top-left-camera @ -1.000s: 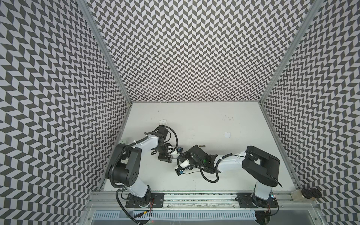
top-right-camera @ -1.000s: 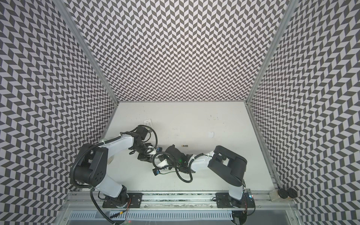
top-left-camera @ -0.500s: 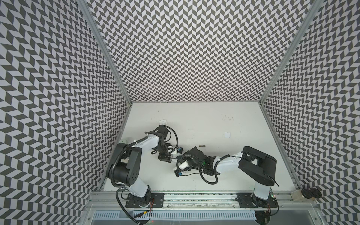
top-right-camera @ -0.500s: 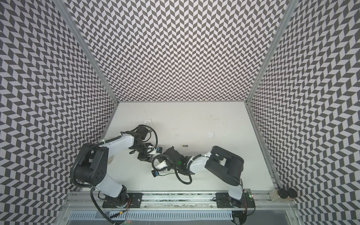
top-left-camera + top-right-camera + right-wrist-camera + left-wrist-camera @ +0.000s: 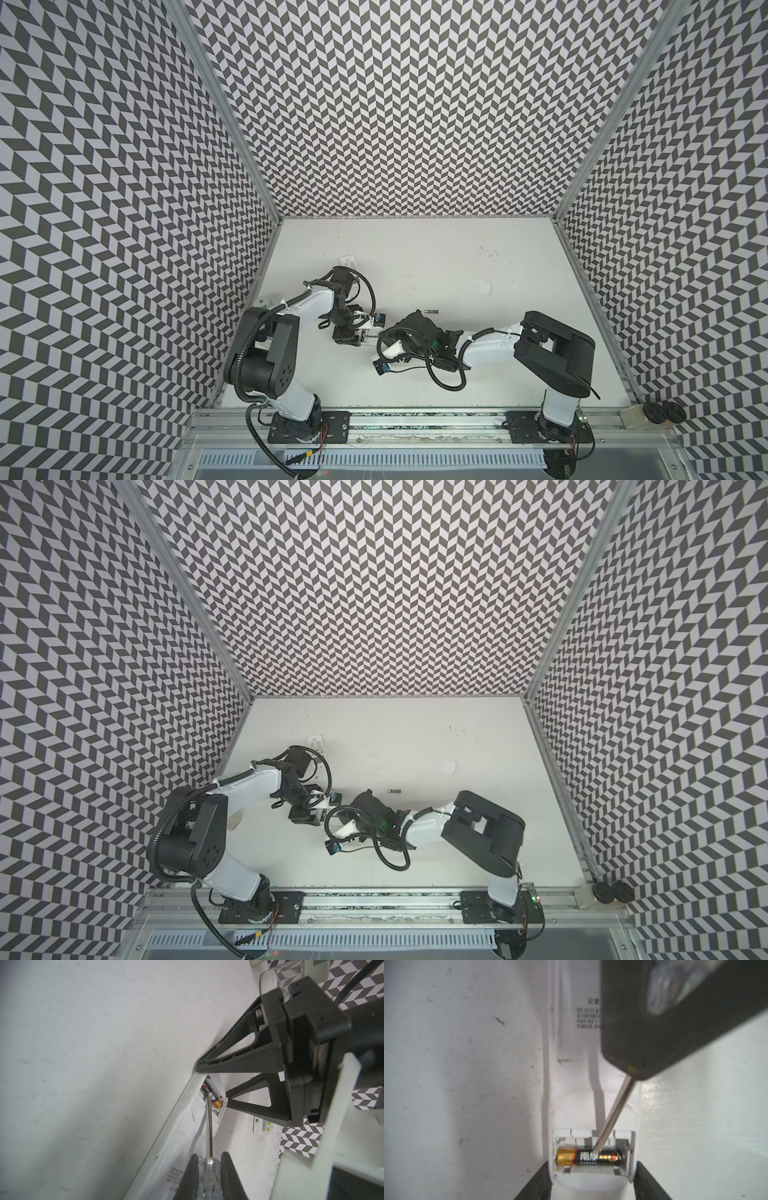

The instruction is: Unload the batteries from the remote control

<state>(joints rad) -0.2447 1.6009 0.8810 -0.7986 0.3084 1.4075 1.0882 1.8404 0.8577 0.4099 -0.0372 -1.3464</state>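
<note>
The white remote control [image 5: 571,1076] lies back up with its battery bay open. One black battery with a gold end [image 5: 588,1157] lies in the bay, also visible in the right wrist view [image 5: 212,1096]. Another battery [image 5: 432,322] lies loose on the table behind the right wrist in both top views [image 5: 394,790]. My left gripper [image 5: 592,1167] is open, with its fingers [image 5: 245,1057] close on either side of the remote's end. My right gripper [image 5: 207,1167] is shut on the clear handle of a screwdriver [image 5: 209,1126]. The screwdriver's tip rests on the battery in the bay.
A second white remote [image 5: 348,262] lies behind the left arm. A small pale round object [image 5: 262,300] stands by the left wall. A white scrap [image 5: 484,288] lies at mid right. Patterned walls close in the table on three sides. Loose cables hang from both wrists.
The right wrist and elbow have shifted slightly to the left and part way back. The left arm has kept its place at the remote.
</note>
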